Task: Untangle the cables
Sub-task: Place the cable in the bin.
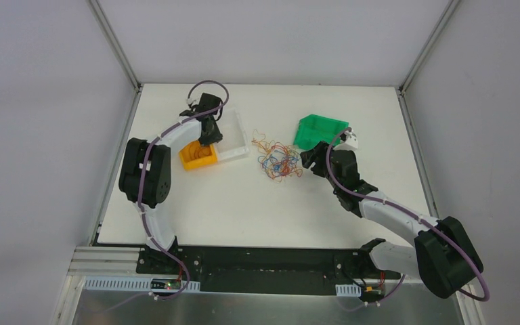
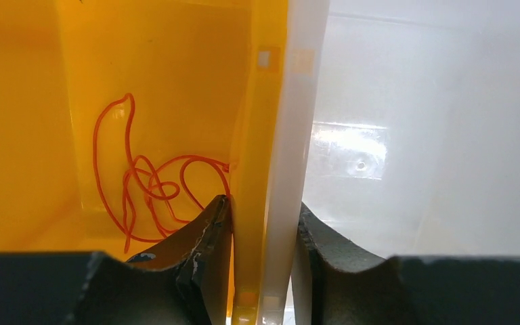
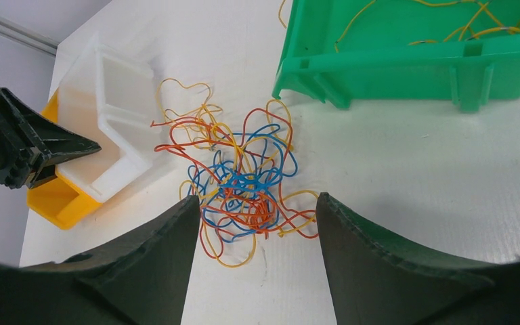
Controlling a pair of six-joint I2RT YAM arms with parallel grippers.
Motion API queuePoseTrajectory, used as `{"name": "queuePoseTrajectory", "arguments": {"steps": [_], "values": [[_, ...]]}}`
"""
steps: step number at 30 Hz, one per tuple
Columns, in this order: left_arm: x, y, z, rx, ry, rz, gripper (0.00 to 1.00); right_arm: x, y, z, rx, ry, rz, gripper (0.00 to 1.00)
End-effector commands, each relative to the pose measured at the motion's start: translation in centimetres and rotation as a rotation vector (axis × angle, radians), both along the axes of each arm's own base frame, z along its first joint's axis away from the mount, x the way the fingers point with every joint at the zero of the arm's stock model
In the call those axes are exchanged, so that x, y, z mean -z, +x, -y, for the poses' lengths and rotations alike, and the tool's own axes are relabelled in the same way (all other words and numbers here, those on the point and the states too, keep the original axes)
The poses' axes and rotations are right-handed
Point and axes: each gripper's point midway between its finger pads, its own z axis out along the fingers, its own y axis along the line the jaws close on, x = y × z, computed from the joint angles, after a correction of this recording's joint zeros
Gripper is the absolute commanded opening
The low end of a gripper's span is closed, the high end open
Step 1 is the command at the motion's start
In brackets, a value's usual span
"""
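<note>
From above, the cables [image 1: 279, 160] form an axisless clump on the bench [image 1: 244, 210], just ahead of the open right end effector [image 1: 309, 161]. Left wrist: the left end effector [image 2: 263, 206] pinches the touching walls of the white bin [image 2: 413, 135] and the yellow bin [image 2: 27, 135], whose orange strand [image 2: 142, 183] stretches ahead. Right wrist: the green bin [image 3: 406, 64] beyond holds yellow strands [image 3: 474, 27].

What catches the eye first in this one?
A bright tangle of orange, red and blue cables lies mid-table, with the right claw open beside it. Left of it, the left claw sits where a yellow bin and a white bin meet; some orange cable lies in the yellow bin.
</note>
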Motion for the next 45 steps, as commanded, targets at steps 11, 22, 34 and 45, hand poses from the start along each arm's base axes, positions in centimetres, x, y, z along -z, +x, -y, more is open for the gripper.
{"name": "queuePoseTrajectory", "arguments": {"steps": [11,22,34,45], "values": [[-4.9,1.1,0.6,-0.046,-0.109,0.175,0.46,-2.2,1.2,-0.5,-0.002,0.015,0.047,0.67],[-11.0,-3.6,1.4,0.074,-0.094,0.290,0.86,-2.2,1.1,-1.7,-0.067,-0.038,0.039,0.67],[-11.9,-9.6,7.3,0.351,-0.156,0.484,0.88,0.0,1.2,-2.9,-0.090,-0.098,-0.035,0.67],[-8.8,-9.9,9.7,0.538,-0.131,0.605,0.85,2.2,1.0,-3.6,-0.113,-0.098,-0.098,0.67]]}}
